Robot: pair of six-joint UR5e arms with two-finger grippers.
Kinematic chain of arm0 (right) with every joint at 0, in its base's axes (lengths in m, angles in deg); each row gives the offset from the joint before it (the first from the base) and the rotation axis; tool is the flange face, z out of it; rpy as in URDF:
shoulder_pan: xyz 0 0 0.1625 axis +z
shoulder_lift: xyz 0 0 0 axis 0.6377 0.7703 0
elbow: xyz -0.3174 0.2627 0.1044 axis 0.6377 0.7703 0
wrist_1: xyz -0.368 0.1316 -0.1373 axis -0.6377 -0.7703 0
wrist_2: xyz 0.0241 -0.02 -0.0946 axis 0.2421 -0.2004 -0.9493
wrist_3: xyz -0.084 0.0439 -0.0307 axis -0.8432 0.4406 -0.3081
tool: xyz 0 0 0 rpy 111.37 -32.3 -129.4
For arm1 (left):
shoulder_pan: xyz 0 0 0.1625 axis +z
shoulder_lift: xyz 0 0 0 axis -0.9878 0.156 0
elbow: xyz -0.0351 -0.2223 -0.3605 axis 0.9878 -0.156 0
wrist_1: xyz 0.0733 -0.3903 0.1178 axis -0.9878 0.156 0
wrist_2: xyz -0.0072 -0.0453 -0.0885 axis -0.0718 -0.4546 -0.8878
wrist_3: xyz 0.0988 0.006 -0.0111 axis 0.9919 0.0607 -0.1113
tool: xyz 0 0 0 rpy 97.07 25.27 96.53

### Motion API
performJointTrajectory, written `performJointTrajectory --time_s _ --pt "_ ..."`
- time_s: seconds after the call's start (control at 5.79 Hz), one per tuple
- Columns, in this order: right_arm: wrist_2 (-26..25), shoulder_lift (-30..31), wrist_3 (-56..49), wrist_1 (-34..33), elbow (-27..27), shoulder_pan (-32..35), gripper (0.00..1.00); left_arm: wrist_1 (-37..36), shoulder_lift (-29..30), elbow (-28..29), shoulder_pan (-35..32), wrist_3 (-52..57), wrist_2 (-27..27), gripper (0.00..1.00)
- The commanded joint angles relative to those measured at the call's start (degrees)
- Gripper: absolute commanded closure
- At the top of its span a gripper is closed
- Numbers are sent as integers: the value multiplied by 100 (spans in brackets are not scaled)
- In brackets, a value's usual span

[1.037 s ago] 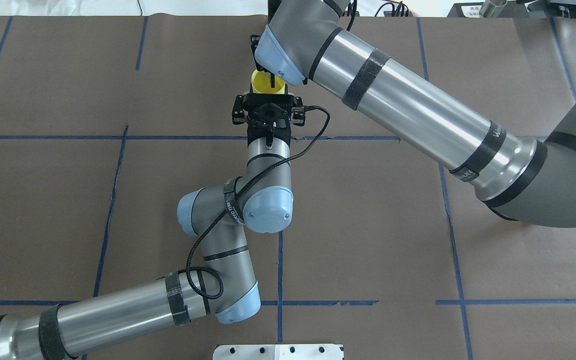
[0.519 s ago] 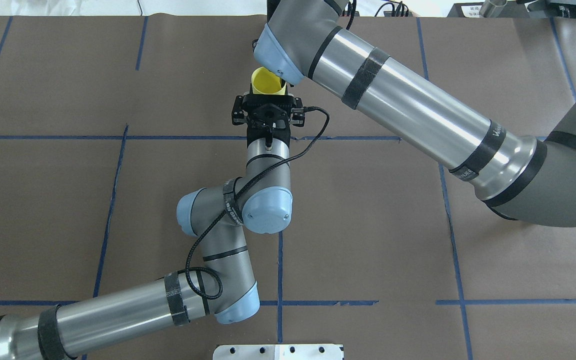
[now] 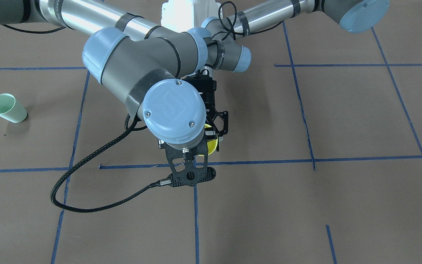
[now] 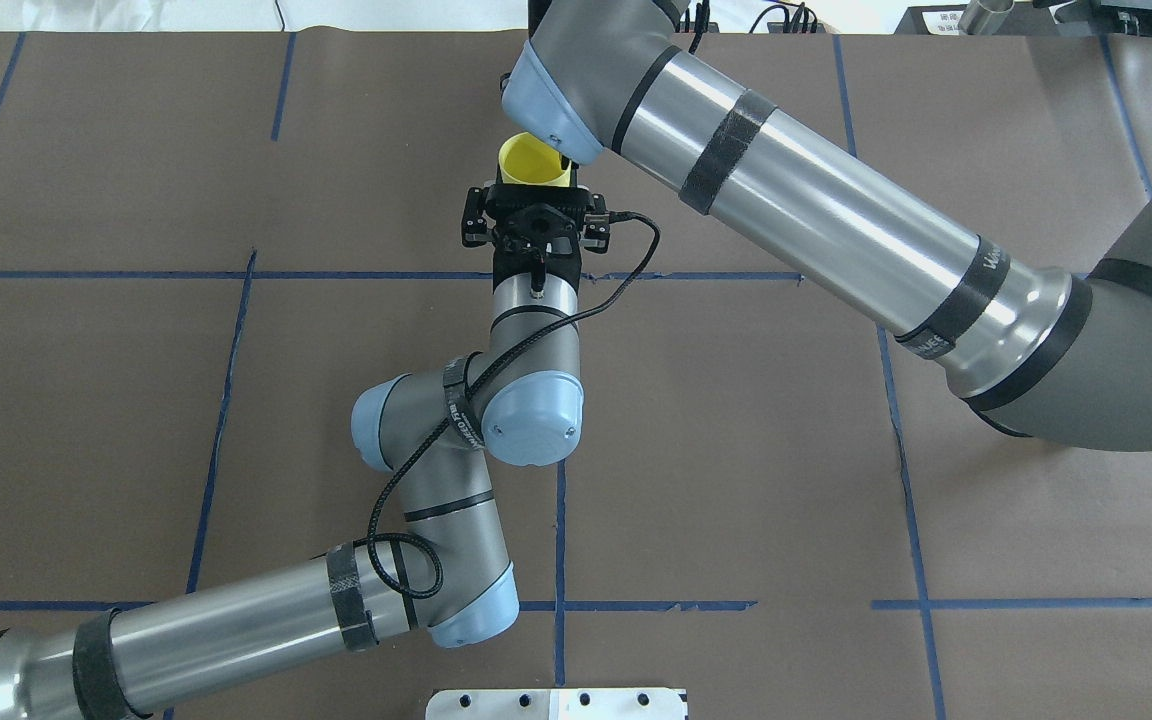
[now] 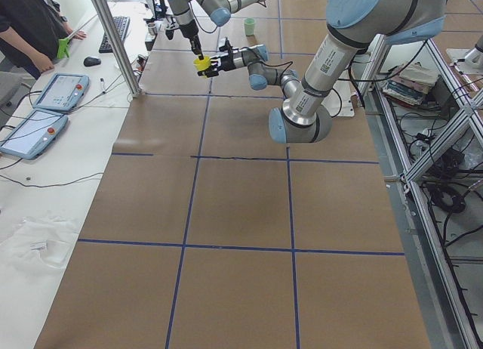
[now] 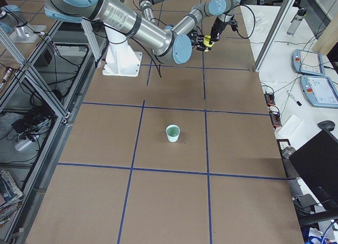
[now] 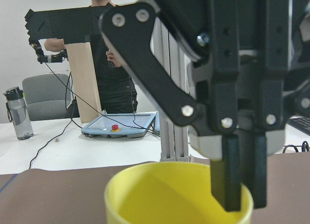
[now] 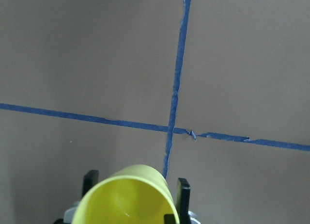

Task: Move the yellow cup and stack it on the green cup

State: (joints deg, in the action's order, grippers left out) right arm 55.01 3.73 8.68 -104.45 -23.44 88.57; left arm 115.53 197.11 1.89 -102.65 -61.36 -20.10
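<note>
Holding the yellow cup (image 4: 533,160) from two sides, I have both arms meeting near 12 o'clock of the table (image 4: 736,450) in the overhead view, toward its far edge. My left gripper (image 8: 136,183) lies level and reaches in from 6 o'clock. In the right wrist view its two black fingers (image 8: 183,185) stand at 9 and 3 o'clock of the cup, pressed against its wall, so it is clamped on the cup's body.

My right gripper (image 7: 240,202) comes straight down from above. In the left wrist view its fingertips (image 7: 225,195) sit at 3 o'clock of the cup's mouth, one dipping inside and the other outside. They are drawn together on the rim with the thin wall between them.

The cup is upright, mouth up, raised above the table. A crossing of blue tape lines (image 8: 170,129) lies below it, at 1 o'clock of the cup in the right wrist view.

The green cup (image 6: 172,132) stands upright alone on the table, well apart from the yellow one. It is at 6 o'clock of it in the right side view and at 9 o'clock in the front-facing view.

Beyond the table, the left wrist camera shows a person (image 7: 109,64) in black at 12 o'clock, a control tablet (image 7: 118,127) with a red button, and a water bottle (image 7: 17,112) at 9 o'clock.
</note>
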Motion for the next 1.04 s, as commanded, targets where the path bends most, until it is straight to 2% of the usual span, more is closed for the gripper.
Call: performJointTrajectory --time_s 0.0,0.17,0.35,0.86 --pt "19 6 493 351 5 -43 100 5 -4 -30 1 32 -10 23" --pt "37 -11 494 343 -12 -26 100 5 -4 -30 1 41 -10 21" --pt "46 -20 485 343 -65 0 100 5 -39 -30 1 41 -10 8" --pt "159 -11 494 273 -389 236 100 5 -180 -30 1 41 -10 7"
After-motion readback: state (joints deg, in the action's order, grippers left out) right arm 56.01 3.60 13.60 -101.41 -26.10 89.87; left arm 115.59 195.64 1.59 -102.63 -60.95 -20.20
